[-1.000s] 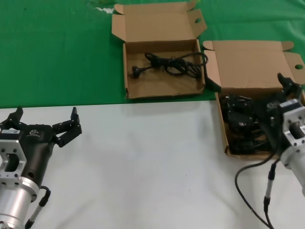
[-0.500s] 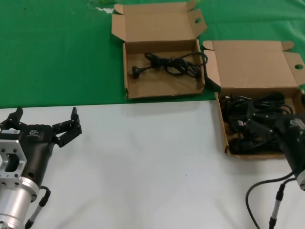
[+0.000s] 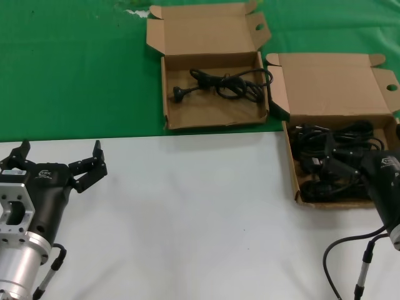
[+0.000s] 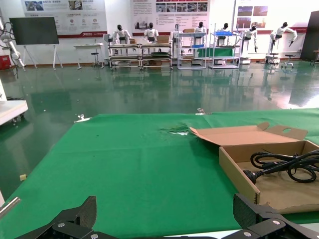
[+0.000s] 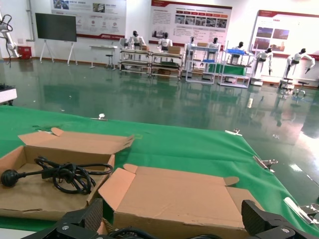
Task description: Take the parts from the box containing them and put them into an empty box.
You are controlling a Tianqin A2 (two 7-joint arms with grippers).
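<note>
The wider brown box [image 3: 331, 84] stands at the right with its lid flap open and holds a tangle of black power cords [image 3: 325, 147]. My right gripper [image 3: 367, 153] hangs over those cords, open and empty. In the right wrist view its fingers [image 5: 92, 216] spread wide before the lid flap [image 5: 174, 199]. The narrower brown box [image 3: 212, 115] stands at the back centre and holds one black cord [image 3: 225, 84]; both also show in the left wrist view, the box [image 4: 239, 172] and the cord [image 4: 284, 164]. My left gripper [image 3: 60, 153] is parked open at the near left.
A green cloth [image 3: 75, 69] covers the back of the table and the near part is white [image 3: 187, 212]. The narrower box sits on the green cloth, the wider one across its edge. A black cable [image 3: 337, 256] loops off my right arm.
My right gripper has drawn back toward the near right edge of the wider box, uncovering more cords. It has held still over the last half second. The left arm has not moved.
</note>
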